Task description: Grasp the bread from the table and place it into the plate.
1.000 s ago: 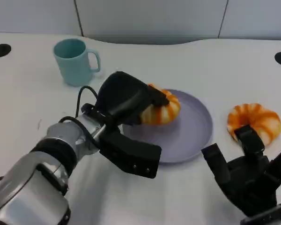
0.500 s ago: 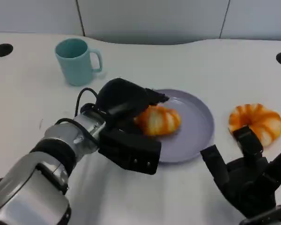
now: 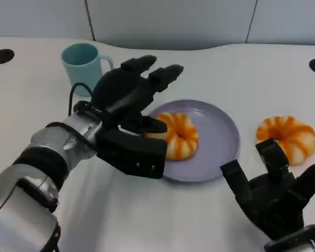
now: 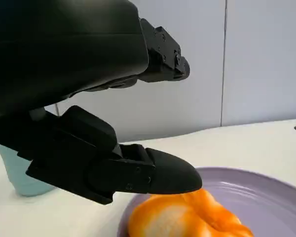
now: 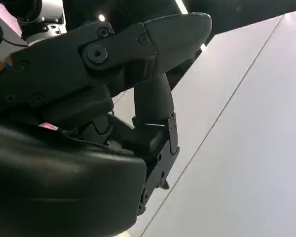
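Left hand's fingers spread, bread on plate.

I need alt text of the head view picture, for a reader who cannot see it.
A ring-shaped orange bread lies on a round purple plate, with the robot's black left hand open above it, fingers spread. A second ring-shaped orange bread lies on the white table, beyond the right hand; a teal mug stands behind.

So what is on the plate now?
One orange bread ring lies on the purple plate, toward its left side. The left hand hovers open above, and its thumb covers the ring's left edge. A second bread lies on the table, right of the plate.
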Tool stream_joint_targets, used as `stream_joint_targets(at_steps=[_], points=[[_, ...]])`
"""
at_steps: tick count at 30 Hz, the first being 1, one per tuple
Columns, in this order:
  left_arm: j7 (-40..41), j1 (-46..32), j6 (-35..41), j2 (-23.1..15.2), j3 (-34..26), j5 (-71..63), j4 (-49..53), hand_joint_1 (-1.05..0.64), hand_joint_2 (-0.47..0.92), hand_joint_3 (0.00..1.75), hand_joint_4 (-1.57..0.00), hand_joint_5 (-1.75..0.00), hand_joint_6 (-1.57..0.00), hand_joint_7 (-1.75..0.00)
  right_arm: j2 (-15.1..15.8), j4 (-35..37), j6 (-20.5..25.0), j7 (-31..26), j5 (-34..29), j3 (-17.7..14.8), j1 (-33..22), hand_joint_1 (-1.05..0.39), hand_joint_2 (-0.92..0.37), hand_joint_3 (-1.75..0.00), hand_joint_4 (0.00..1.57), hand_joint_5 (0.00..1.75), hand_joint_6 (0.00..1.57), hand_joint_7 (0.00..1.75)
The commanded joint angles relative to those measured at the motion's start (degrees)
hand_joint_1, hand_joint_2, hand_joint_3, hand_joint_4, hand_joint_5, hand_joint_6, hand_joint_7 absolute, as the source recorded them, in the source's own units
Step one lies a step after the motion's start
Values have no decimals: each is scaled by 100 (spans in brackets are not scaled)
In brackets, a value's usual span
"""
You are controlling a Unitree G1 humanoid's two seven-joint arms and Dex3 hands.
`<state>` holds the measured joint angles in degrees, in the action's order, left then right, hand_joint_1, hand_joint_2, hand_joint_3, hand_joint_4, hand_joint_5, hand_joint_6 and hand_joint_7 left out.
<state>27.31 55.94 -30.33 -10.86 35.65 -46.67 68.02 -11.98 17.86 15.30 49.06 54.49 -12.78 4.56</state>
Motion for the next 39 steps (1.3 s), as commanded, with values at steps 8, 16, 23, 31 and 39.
stream_joint_targets(at_steps=[8,16,23,31,39], points=[[-4591,-1254,-306,512,-3381,5906,-1409,-81,92,43,-31,-12,-25,-3,-250,226,-88,115,4,-36,193,-59,-92,-8,93,175,72,175],[-7562,-3096,2184,553,-4626,8715,-2906,-76,92,49,-41,-20,-31,-4,-124,188,72,159,14,-11,106,-60,-92,-10,92,175,71,175],[-8235,-4347,3138,504,-5018,9467,-3777,-74,92,41,-49,-25,-41,-7,-65,50,204,146,38,-23,3,-61,-92,-10,92,175,72,175],[-8595,-5462,3775,754,-5459,9628,-3931,-73,92,45,-49,-25,-43,-5,-8,-100,395,213,143,-163,-119,-59,-92,-10,90,175,69,175],[-8784,-5522,3631,1074,-5628,9486,-3574,-75,92,38,-55,-27,-47,-4,36,-167,491,114,60,-139,-123,-58,-92,-8,89,175,69,175]])
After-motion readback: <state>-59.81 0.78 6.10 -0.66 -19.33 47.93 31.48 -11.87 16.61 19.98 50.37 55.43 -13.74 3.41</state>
